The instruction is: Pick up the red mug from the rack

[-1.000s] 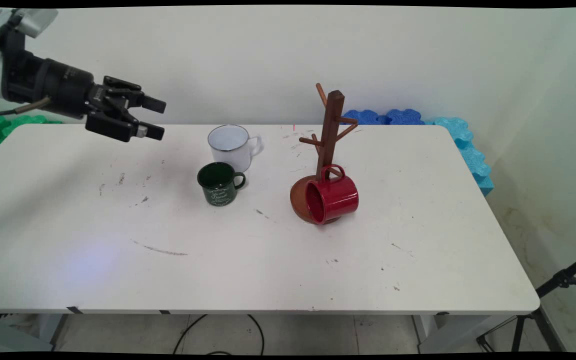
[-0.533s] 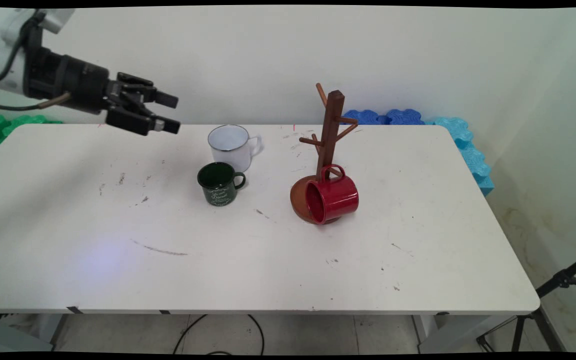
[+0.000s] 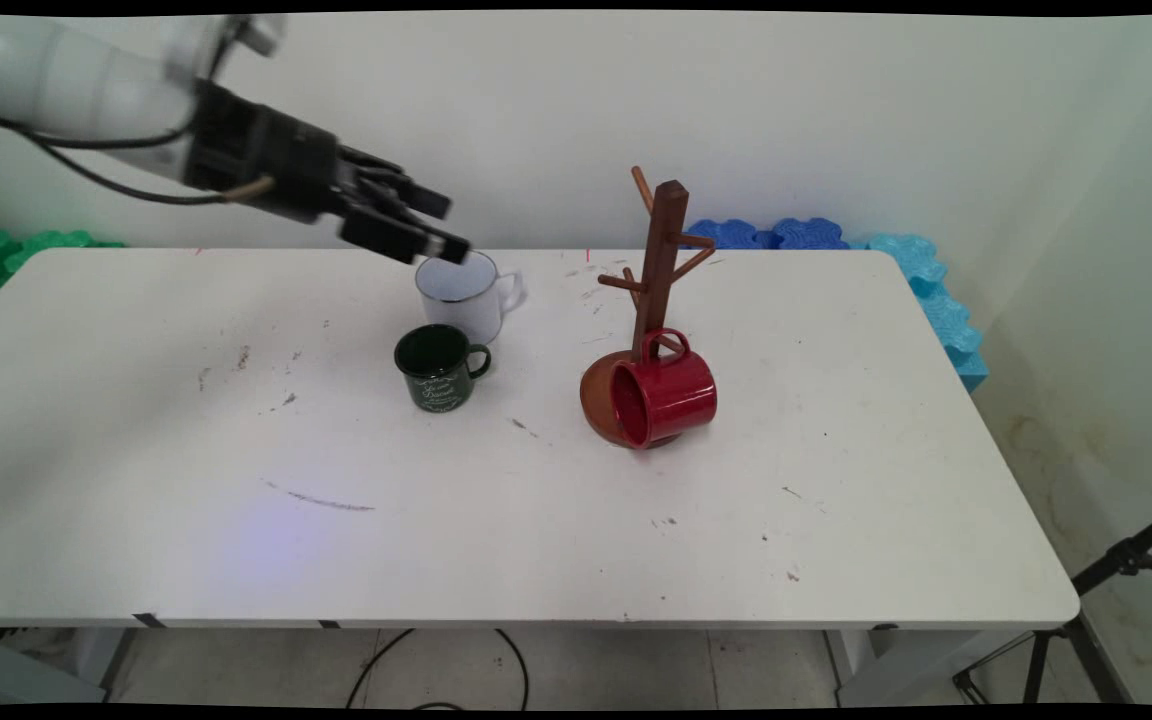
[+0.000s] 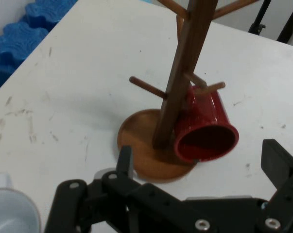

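While angled down, gripper [image 3: 441,228] (jaws apart) overhangs white mug [image 3: 464,293].

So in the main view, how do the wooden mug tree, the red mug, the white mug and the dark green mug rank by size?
Largest to smallest, as they look:
1. Brown wooden mug tree, plainly the tallest.
2. Red enamel mug, hanging on the tree.
3. White enamel mug and dark green enamel mug: look alike; the white one stands farther back, so unranked.

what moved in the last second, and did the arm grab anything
The gripper swept rightward across the table's far side, from above the left part to just over the white mug, open and empty. It took hold of nothing. The green mug, red mug and wooden mug tree stayed put.
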Robot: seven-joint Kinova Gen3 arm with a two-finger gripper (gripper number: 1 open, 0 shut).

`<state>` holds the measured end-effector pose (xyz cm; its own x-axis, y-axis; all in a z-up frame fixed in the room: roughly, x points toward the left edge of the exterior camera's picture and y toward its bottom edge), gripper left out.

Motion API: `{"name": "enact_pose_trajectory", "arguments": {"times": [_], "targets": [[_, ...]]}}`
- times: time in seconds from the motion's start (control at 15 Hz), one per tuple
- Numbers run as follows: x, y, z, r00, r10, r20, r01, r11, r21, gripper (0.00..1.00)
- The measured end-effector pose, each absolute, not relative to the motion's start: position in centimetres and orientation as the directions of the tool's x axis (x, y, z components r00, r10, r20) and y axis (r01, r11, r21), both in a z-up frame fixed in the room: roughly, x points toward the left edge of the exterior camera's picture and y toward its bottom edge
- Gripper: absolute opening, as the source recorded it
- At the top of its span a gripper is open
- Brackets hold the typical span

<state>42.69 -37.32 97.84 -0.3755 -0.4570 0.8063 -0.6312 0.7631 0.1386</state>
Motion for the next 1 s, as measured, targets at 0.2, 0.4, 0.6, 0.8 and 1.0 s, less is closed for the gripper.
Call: {"name": "enact_pose_trajectory", "arguments": {"times": [0.2,0.4,0.6,0.8,1.0], "targets": [[39.9,-38.5,96.8,-0.366,-0.475,0.800,-0.637,0.755,0.156,1.00],[37.5,-39.1,95.0,-0.360,-0.485,0.797,-0.647,0.745,0.161,1.00],[35.7,-38.7,92.5,-0.346,-0.512,0.786,-0.679,0.715,0.167,1.00],[34.1,-37.8,89.6,-0.316,-0.539,0.780,-0.706,0.684,0.186,1.00],[32.4,-36.6,86.6,-0.276,-0.561,0.781,-0.730,0.650,0.209,1.00]]}}
